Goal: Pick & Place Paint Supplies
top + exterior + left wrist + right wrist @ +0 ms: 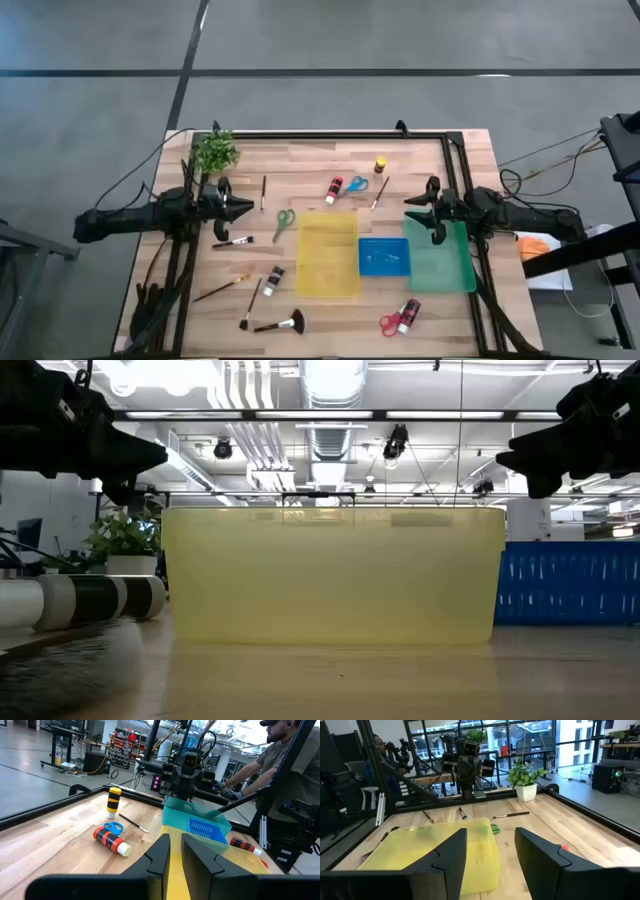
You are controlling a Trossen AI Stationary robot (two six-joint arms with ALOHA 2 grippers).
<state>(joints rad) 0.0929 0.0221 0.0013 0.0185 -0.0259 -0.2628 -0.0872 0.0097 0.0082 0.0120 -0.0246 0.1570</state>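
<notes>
So both arms are just hanging over the pale wooden tabletop, one at each side. The left tool sits near the leafy green potted plant, fingers nearly together with only a thin slit between them and nothing in it. The right tool hovers by the flat green plastic tray, fingers clearly apart, also empty.

Paint supplies are scattered all over. A red paint bottle with a white cap lies touching the blue-handled scissors, with a little yellow paint bottle and a thin brush close by. Green-handled scissors lie just beside the flat translucent yellow tray, and the blue mesh tray sits between the yellow and green ones. Near the front edge: a black fan-shaped brush, more thin brushes, a black-and-white bottle, plus red-handled scissors touching another red bottle.
</notes>
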